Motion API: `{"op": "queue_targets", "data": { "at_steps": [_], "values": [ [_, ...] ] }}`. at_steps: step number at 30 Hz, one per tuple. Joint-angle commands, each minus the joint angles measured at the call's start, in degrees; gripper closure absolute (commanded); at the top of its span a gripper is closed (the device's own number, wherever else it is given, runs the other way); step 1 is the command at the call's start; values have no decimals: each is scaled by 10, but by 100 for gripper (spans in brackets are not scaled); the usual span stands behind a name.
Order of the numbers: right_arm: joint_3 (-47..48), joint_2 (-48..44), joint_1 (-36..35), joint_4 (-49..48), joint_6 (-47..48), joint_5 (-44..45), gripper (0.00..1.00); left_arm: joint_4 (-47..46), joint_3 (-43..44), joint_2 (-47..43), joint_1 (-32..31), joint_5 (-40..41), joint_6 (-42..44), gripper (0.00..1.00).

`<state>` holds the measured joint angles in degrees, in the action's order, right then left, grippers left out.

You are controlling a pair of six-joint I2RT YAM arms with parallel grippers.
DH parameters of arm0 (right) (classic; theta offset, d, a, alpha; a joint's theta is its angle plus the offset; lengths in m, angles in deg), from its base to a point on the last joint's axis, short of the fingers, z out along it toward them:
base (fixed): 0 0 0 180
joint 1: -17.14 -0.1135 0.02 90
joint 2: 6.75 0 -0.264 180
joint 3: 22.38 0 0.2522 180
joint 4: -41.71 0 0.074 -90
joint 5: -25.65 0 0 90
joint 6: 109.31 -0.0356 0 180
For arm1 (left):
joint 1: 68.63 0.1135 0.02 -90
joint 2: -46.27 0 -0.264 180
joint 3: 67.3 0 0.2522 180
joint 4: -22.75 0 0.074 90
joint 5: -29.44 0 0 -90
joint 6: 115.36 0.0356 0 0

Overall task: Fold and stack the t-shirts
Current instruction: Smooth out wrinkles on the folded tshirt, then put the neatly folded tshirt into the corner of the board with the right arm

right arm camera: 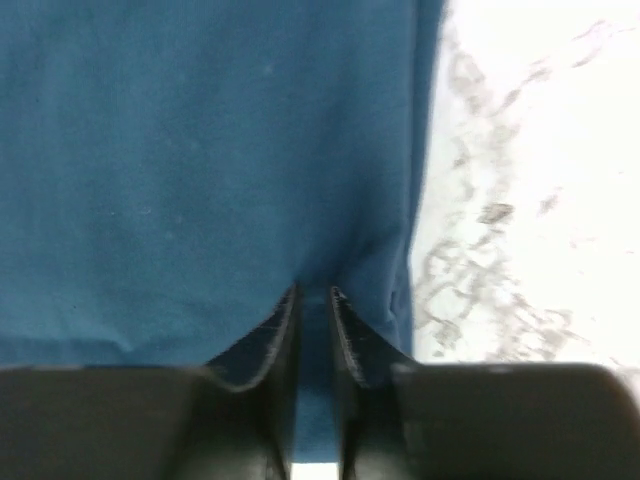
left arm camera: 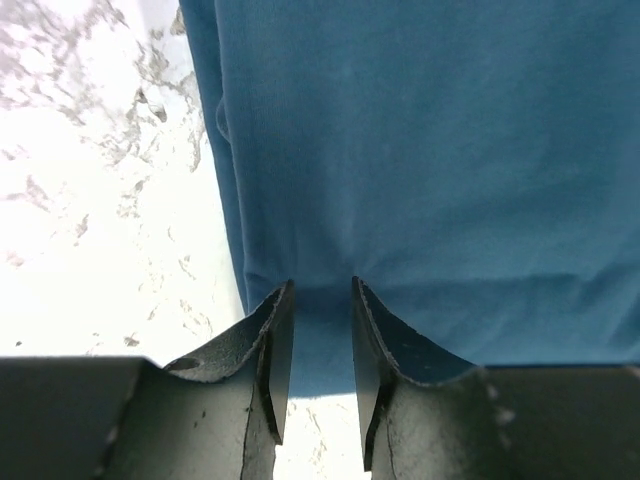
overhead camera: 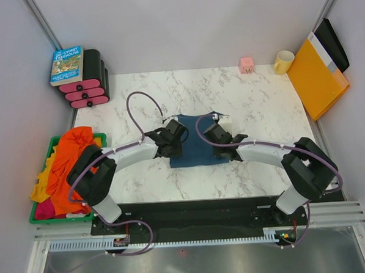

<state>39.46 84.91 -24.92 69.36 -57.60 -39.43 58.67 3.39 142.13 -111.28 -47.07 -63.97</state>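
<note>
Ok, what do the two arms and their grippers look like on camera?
The left arm and right arm have white links between bulky black joint housings, with thin purple cables looping alongside. The left gripper and right gripper are black, each with two flat, tapering fingers. No markings show.

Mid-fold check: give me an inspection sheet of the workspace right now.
Surface: white marble table.
Job's things: teal t-shirt lying flat at centre; other shirts, orange, yellow and pink-red, heaped in green crate at left.
Clutter: book on black-pink stack, pink cube, yellow mug, orange folder.
Grippers: left gripper and right gripper on the teal shirt, one each side, cloth between narrowly parted jaws; grip unclear.
Cables: purple cables loop over the table.
Surroundings: pale walls.
</note>
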Motion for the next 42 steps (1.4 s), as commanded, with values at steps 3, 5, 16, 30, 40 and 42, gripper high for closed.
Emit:
{"op": "queue_targets", "data": {
  "at_steps": [3,5,16,30,40,42],
  "values": [
    [83,-121,-2,19,80,65,57,0,20,-108,-3,22,-3,61],
    [89,-161,0,19,116,46,47,3,17,-149,-4,19,5,59],
    [98,-342,-4,97,218,190,24,95,-5,-308,80,168,78,53],
    [-237,-485,92,-340,484,305,2,-1,-76,-316,15,71,48,58],
    [-298,-233,189,-628,344,364,2,31,-69,-293,-179,105,-23,59],
    [-294,-173,209,-636,363,328,2,39,-73,-298,-198,103,-37,60]
  ]
}}
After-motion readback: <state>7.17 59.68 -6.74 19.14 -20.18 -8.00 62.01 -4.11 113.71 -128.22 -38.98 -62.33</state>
